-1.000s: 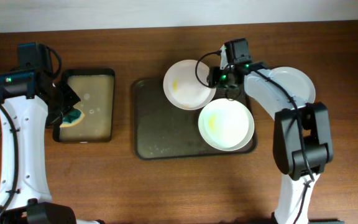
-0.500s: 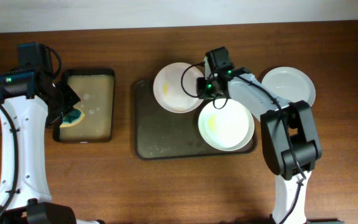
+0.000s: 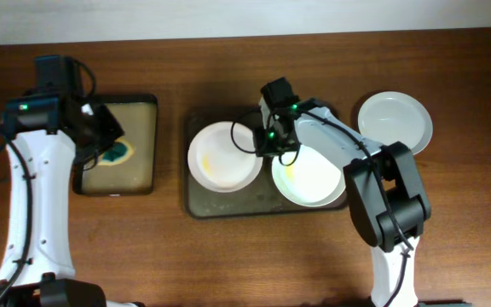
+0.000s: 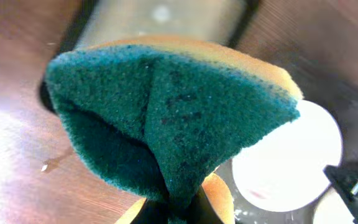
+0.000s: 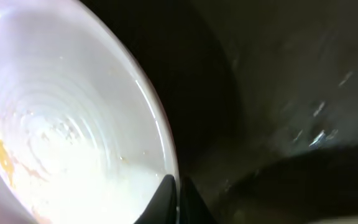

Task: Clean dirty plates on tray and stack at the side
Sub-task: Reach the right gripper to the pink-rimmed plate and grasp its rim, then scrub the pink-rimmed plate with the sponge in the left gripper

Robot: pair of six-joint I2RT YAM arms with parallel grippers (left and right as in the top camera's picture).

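Observation:
A dark tray (image 3: 207, 200) holds two white plates. My right gripper (image 3: 261, 144) is shut on the right rim of the left plate (image 3: 220, 156), which has a yellow smear; in the right wrist view its rim (image 5: 157, 134) sits between my fingers. The second smeared plate (image 3: 314, 175) lies at the tray's right. A third plate (image 3: 395, 121) lies on the table to the right of the tray. My left gripper (image 3: 101, 141) is shut on a green and yellow sponge (image 4: 166, 118), held over the small tray (image 3: 118, 145).
The small black-rimmed tray with a tan bottom (image 3: 135, 170) stands at the left. The table's far edge meets a white wall (image 3: 228, 17). Crumbs lie on the dark tray's front part (image 3: 220, 205).
My right gripper has dragged the left plate from the tray's far edge leftward and nearer, onto the tray's left half. My left gripper has shifted slightly right with the sponge.

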